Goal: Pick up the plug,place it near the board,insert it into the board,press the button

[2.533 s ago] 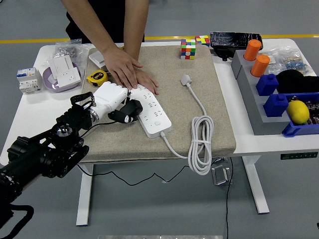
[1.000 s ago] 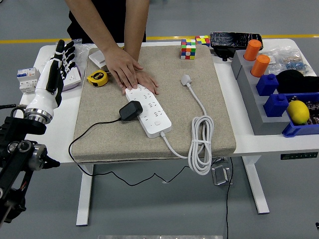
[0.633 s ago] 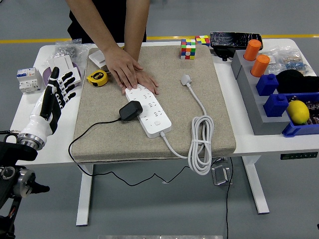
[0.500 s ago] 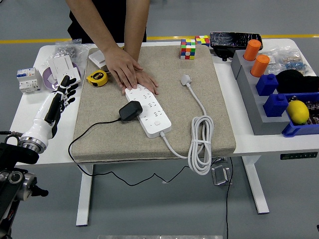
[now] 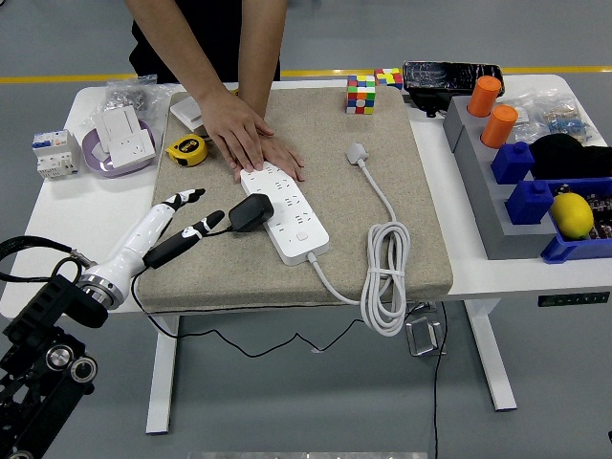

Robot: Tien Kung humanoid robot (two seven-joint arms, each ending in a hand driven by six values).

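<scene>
Already the plug, a black adapter, sits seated in the board near its left side, a person's hands pinning the far end. My left hand hovers just left of it, fingers straight and apart, holding nothing. It looks light, rigid, smooth; I'd pinch its flat sides, not the limp cable.

1 high head view over table
</scene>
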